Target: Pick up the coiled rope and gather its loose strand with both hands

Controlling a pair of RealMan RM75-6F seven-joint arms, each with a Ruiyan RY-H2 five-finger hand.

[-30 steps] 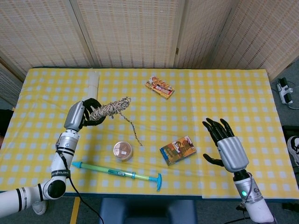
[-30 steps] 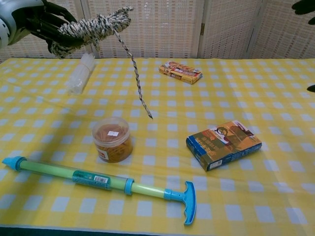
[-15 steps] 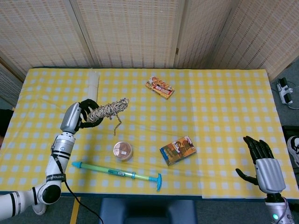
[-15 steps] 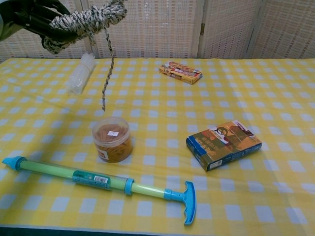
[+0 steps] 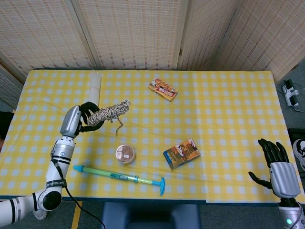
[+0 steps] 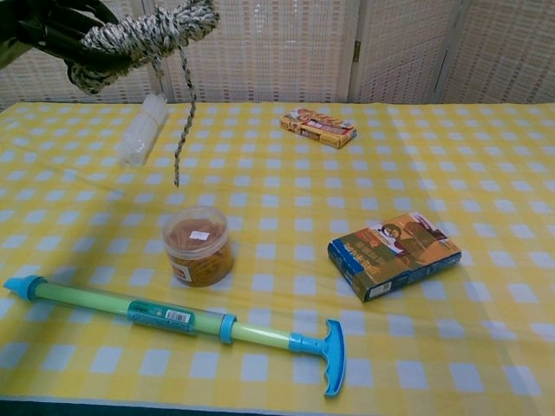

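Yellow-and-white checked cloth covers the desk (image 5: 224, 105). The left hand (image 5: 76, 120), at about 9 o'clock of the desk in the head view, holds the coiled rope (image 5: 107, 112) lifted above the surface; its dark fingers (image 6: 61, 35) are clenched around one end of the coil. The coil is speckled white and dark, and it lies nearly level, pointing toward 2 o'clock. The loose strand (image 6: 180, 130) hangs down from the coil and its end is free in the air above the cloth, as the chest view shows.

The right hand (image 5: 282, 165) is at about 4 o'clock, over the desk near its right edge, well apart from the rope. Its fingers are released and spread, and it holds nothing.

A clear plastic tube (image 5: 96, 85) lies at 12 o'clock of the left hand. A round tub with an orange content (image 6: 199, 246) stands below the strand. A green and blue water pump toy (image 6: 182, 318) lies along the near edge. A blue box (image 6: 395, 254) rests at 3 o'clock of the tub, and a red and yellow snack box (image 5: 162, 89) lies toward the far side.
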